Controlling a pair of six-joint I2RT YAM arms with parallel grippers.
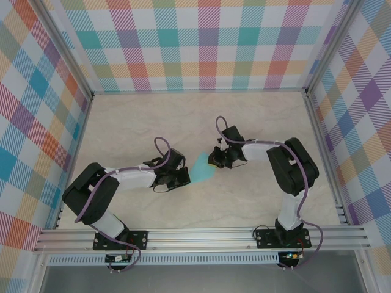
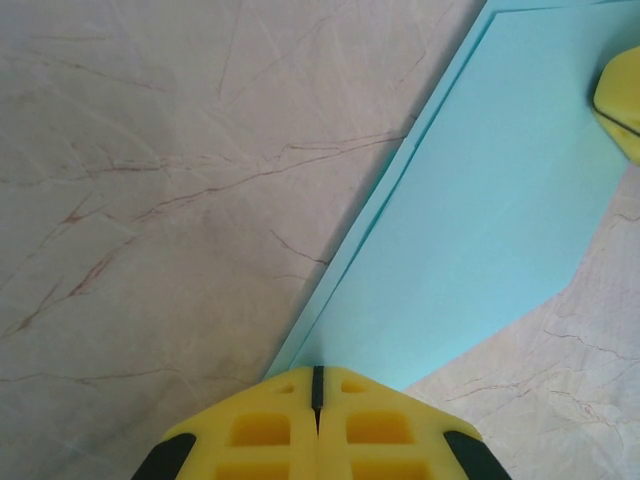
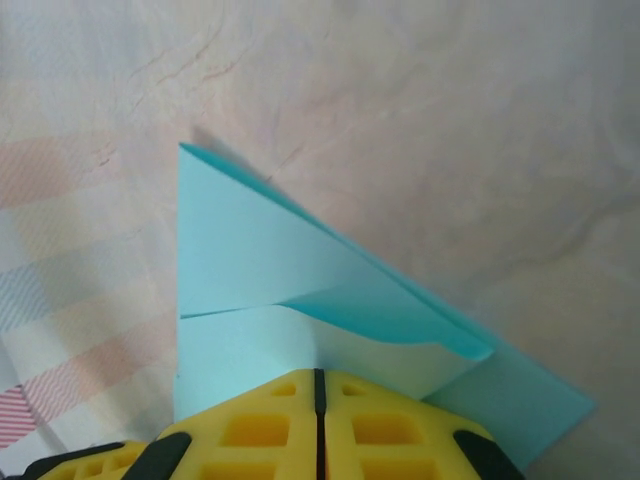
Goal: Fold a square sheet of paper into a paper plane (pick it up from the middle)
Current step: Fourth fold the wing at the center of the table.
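Overhead, plain turquoise paper (image 1: 201, 166); at right wrist, its raised flap (image 3: 385, 315)

Overhead, I cannot read the creases of the sheet (image 1: 201, 166): too small. Left wrist: its far end runs off the frame. Right wrist: my right gripper (image 3: 318, 385) covers its near edge.

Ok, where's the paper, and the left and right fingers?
paper (image 2: 480, 200), left wrist view, middle of its flat face.
left fingers (image 2: 288, 396), left wrist view, on one yellow pad.
right fingers (image 3: 352, 396), right wrist view, on one yellow pad.
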